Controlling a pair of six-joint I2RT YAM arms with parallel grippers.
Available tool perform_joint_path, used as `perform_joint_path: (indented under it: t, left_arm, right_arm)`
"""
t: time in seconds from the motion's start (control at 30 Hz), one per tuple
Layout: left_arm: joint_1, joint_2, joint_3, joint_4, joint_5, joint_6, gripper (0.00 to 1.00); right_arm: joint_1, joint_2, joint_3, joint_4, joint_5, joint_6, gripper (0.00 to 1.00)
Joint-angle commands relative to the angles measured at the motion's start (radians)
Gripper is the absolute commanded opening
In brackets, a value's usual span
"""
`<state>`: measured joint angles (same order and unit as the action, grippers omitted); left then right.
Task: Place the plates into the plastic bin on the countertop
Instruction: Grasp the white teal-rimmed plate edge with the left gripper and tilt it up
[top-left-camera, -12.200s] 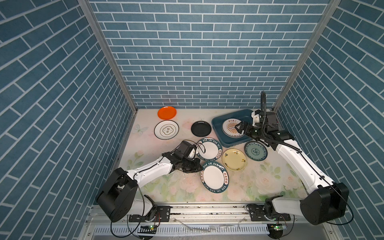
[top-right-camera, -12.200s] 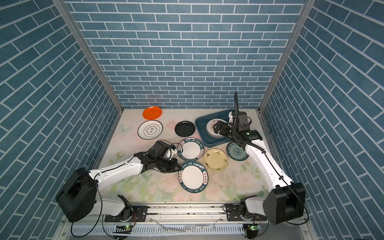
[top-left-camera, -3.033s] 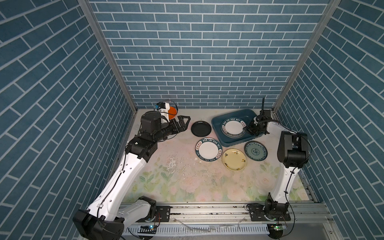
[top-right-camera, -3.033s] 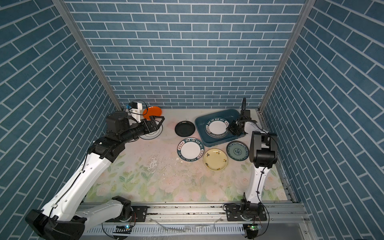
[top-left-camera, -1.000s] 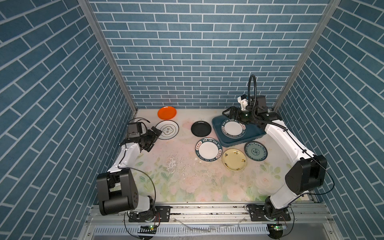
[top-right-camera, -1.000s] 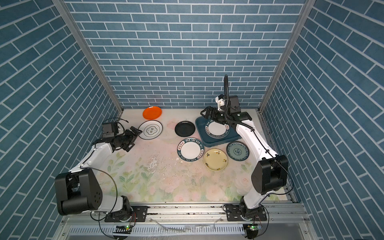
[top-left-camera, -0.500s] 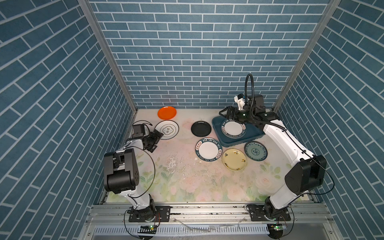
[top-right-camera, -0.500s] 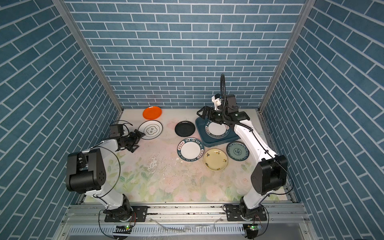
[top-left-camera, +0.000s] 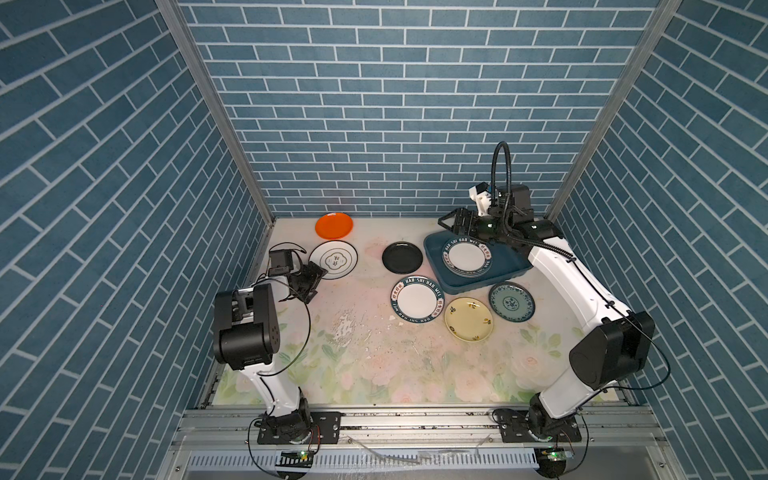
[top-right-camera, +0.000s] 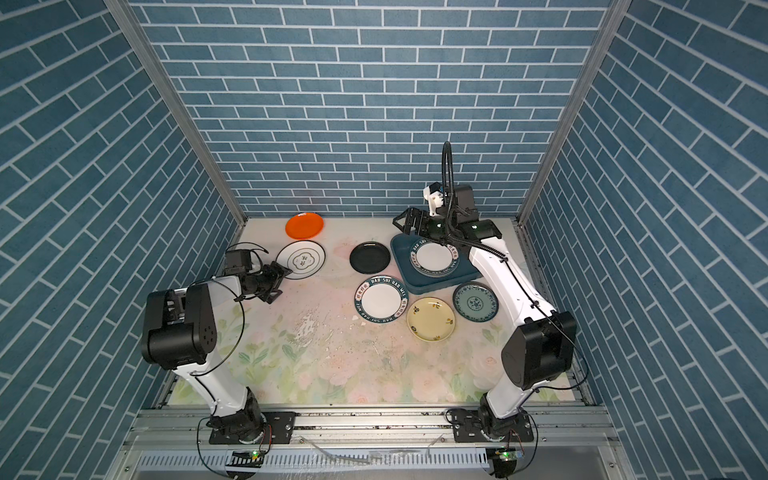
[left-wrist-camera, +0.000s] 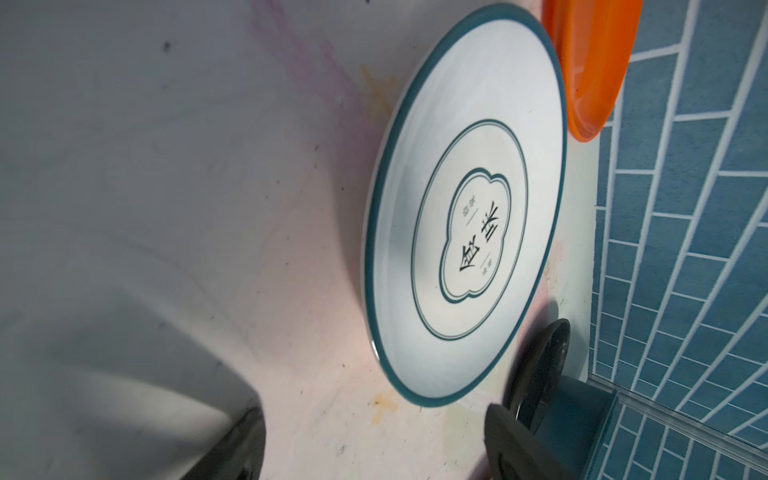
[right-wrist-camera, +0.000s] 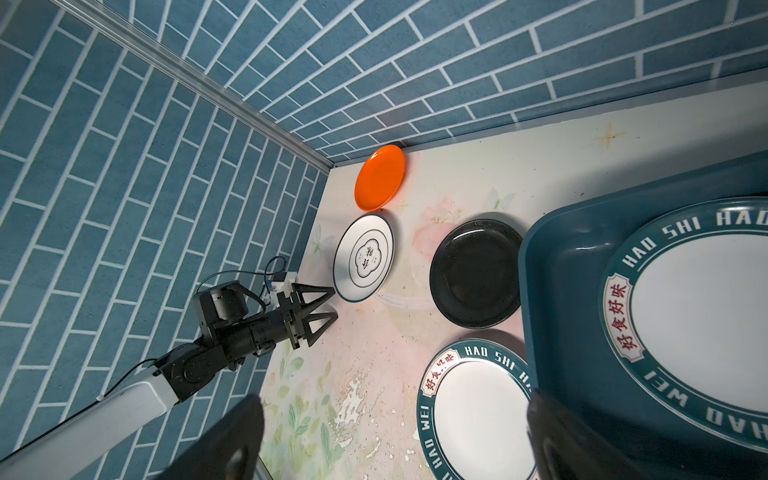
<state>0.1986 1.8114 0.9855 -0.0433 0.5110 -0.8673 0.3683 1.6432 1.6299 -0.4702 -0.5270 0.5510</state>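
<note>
Left wrist view: the quatrefoil plate (left-wrist-camera: 465, 232) is seen lying flat on the countertop (top-left-camera: 374, 353), just ahead of the left gripper (right-wrist-camera: 334, 303). The jaws are parted and nothing is held. In the right wrist view, 1 fingertip is seen close to the near rim; contact cannot be confirmed.

The step in hand is judged to be the approach to this plate. For the next move, the rim would have to be taken between the jaws, with 1 finger slid low against the countertop. The plate would then have to be carried to the bin (top-left-camera: 507, 268), well beyond the gripper, past the black plate (top-left-camera: 402, 257). The orange plate (top-left-camera: 333, 225) lies just beyond the quatrefoil plate.

The right gripper (top-left-camera: 451, 219) is held spread and empty above the bin's far corner. Below it, 1 lettered plate (top-left-camera: 465, 257) already lies in the bin. Another lettered plate (top-left-camera: 417, 298), the yellow plate (top-left-camera: 468, 319) and the teal plate (top-left-camera: 511, 302) lie outside it.

"HAO SHI HAO WEI" is read on both lettered rims, with "好食好味" in red cartouches. In the quatrefoil, 2 large black characters are printed; they cannot be read with confidence.
</note>
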Motion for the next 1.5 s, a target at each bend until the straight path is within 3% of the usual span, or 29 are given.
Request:
perform_joint_path:
  t: [0.0, 0.6, 1.47]
  left_arm:
    - [0.006, 0.033, 0.015, 0.019, -0.006, -0.018, 0.81]
    - [0.006, 0.112, 0.033, 0.077, -0.01, -0.068, 0.73]
    - [0.005, 0.167, 0.048, 0.129, 0.021, -0.118, 0.32]
  right_arm:
    - [0.004, 0.017, 0.027, -0.012, -0.003, 0.02, 0.98]
    - [0.006, 0.027, 0.036, -0.035, 0.035, 0.037, 0.98]
    - [0.009, 0.002, 0.008, -0.05, 0.071, 0.061, 0.98]
